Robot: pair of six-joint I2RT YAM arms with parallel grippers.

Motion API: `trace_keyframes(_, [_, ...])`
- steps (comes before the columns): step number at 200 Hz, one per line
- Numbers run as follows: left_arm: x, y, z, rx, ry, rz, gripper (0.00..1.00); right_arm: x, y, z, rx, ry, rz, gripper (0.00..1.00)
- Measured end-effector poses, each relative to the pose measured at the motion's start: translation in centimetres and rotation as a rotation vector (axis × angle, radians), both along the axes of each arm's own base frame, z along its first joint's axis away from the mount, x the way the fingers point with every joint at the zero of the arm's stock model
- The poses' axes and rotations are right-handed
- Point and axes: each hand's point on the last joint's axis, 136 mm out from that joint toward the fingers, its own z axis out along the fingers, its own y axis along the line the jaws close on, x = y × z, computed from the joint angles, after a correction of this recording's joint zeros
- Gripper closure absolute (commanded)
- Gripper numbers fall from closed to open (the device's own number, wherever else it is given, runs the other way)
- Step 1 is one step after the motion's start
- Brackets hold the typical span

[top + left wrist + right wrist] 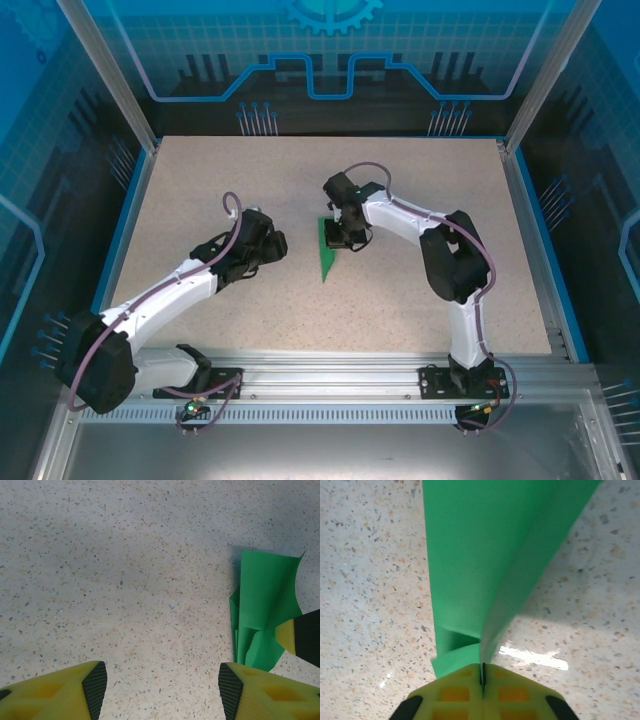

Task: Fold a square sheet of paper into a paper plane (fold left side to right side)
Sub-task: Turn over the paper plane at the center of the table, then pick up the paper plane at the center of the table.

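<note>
The folded green sheet of paper (328, 258) lies in the middle of the table (180, 180), its point toward the near edge and its long axis running near to far. The left hand (162, 690) hovers released and empty just left of it. Further back, the right hand (482, 680) is clenched on the wide end, holding a flap off the table.

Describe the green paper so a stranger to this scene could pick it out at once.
Start at the speckled beige table and look near its middle. There sits the folded green paper, a slim creased shape tapering to a point toward the table's near edge, pinched in the shut right tool. Nothing else on the table is bright green.
</note>
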Motion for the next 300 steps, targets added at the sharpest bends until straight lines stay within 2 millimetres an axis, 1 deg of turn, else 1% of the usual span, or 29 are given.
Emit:
trace_keyframes(18, [0.2,0.1,0.5,0.005,-0.007,0.005,0.35,-0.8,0.2,1.1,0.051,-0.006,0.016,1.00])
trace_keyframes(40, [0.5,0.0,1.0,0.003,-0.020,0.009,0.34,-1.8,0.3,4.1,0.170,-0.040,0.030,1.00])
trace_keyframes(53, [0.5,0.1,1.1,0.004,-0.022,0.011,0.34,-2.3,-0.3,5.6,0.246,-0.054,0.028,1.00])
trace_keyframes(64, [0.5,0.1,1.2,0.005,-0.021,0.011,0.34,-2.6,-1.0,6.0,0.291,-0.055,0.017,1.00])
trace_keyframes(72, [0.5,0.1,1.2,0.006,-0.020,0.011,0.34,-2.8,-1.7,5.7,0.314,-0.046,0.005,0.99])
trace_keyframes(80, [0.5,0.1,1.2,0.007,-0.018,0.011,0.33,-2.9,-2.4,5.0,0.324,-0.027,-0.009,0.96])
trace_keyframes(103, [0.7,-0.1,1.5,0.005,-0.023,0.010,0.33,-3.4,-4.7,1.4,0.314,0.056,-0.049,0.93])
trace_keyframes(115, [0.9,-0.1,1.7,0.005,-0.024,0.009,0.33,-3.6,-6.0,-0.3,0.295,0.097,-0.073,0.86])
trace_keyframes(131, [0.9,-0.2,1.8,0.005,-0.024,0.009,0.33,-3.4,-7.6,-1.7,0.258,0.116,-0.090,0.74])
trace_keyframes(133, [0.9,-0.2,1.8,0.005,-0.024,0.009,0.33,-3.4,-7.7,-1.7,0.255,0.115,-0.091,0.74])
trace_keyframes(145, [0.9,-0.2,1.9,0.005,-0.024,0.009,0.32,-3.3,-8.9,-2.0,0.213,0.109,-0.099,0.66])
trace_keyframes(160, [0.9,-0.1,1.9,0.011,-0.024,0.008,0.30,-3.3,-9.9,-2.0,0.156,0.101,-0.098,0.61])
trace_keyframes(173, [0.9,-0.1,1.9,0.016,-0.023,0.006,0.29,-3.4,-10.7,-1.4,0.104,0.085,-0.091,0.56])
trace_keyframes(188, [0.9,0.0,1.9,0.025,-0.023,0.001,0.25,-3.3,-11.2,0.0,0.043,0.050,-0.083,0.52])
trace_keyframes(201, [0.9,0.0,2.0,0.030,-0.027,-0.005,0.20,-3.3,-11.0,1.5,0.003,0.011,-0.065,0.48])
trace_keyframes(216, [0.9,0.1,2.1,0.038,-0.032,-0.009,0.13,-3.8,-9.8,3.1,-0.016,-0.024,-0.040,0.44])
trace_keyframes(231, [1.0,0.1,2.4,0.037,-0.042,-0.008,0.02,-4.9,-8.3,3.7,-0.015,-0.030,-0.016,0.41])
trace_keyframes(236, [1.0,0.1,2.6,0.036,-0.048,-0.008,0.01,-5.2,-7.9,3.7,-0.015,-0.026,-0.010,0.41])
trace_keyframes(255, [1.1,0.2,3.1,0.029,-0.066,-0.004,0.02,-6.6,-6.4,3.0,-0.018,0.001,0.004,0.41])
trace_keyframes(272, [1.2,0.1,3.5,0.025,-0.082,-0.010,0.02,-7.5,-5.4,1.7,-0.037,0.039,0.017,0.41])
trace_keyframes(300, [1.4,-0.3,3.7,0.016,-0.090,-0.028,0.01,-8.3,-5.1,-0.8,-0.093,0.100,0.026,0.43])
